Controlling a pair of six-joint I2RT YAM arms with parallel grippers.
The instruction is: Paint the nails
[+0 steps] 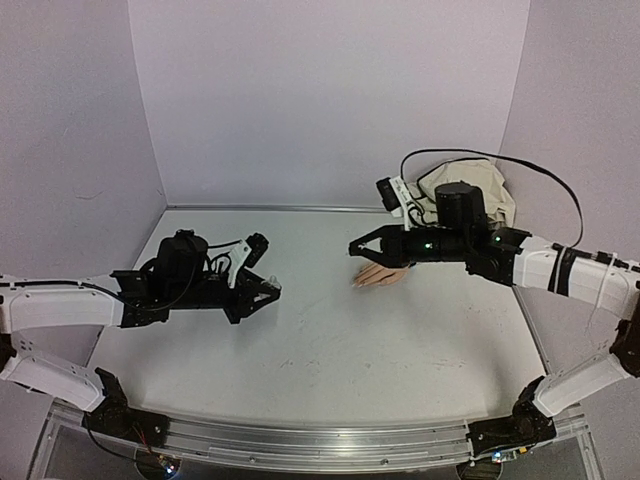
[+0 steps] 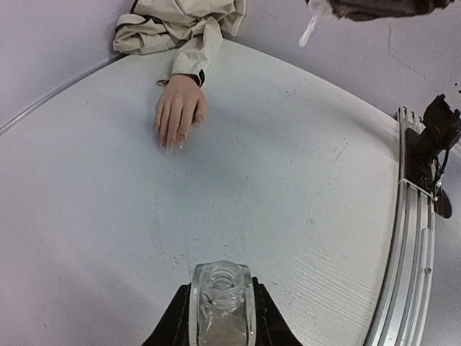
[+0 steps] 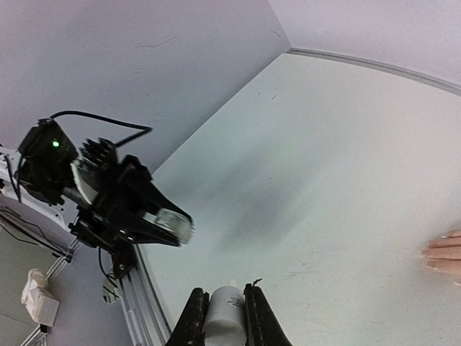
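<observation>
- Pale nails (image 2: 171, 144) on mannequin hand (image 2: 178, 108) look unpainted, none done yet
- Left gripper (image 2: 221, 297) clamps open glass bottle (image 2: 221, 277); right gripper (image 3: 225, 294) pinches white brush cap (image 3: 225, 317)

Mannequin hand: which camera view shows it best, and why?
The left wrist view: the mannequin hand lies whole, sleeve to fingertips. Top external shows it small, partly under the right arm; right wrist catches only fingertips.

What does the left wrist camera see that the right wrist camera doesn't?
Only the left wrist view shows the whole mannequin hand, with beige sleeve, and the open mouth of the bottle. Only the right wrist view shows the left arm from outside, plus the white cap gripped in its own fingers. Both show the table, the hand's fingertips and the bottle.
</observation>
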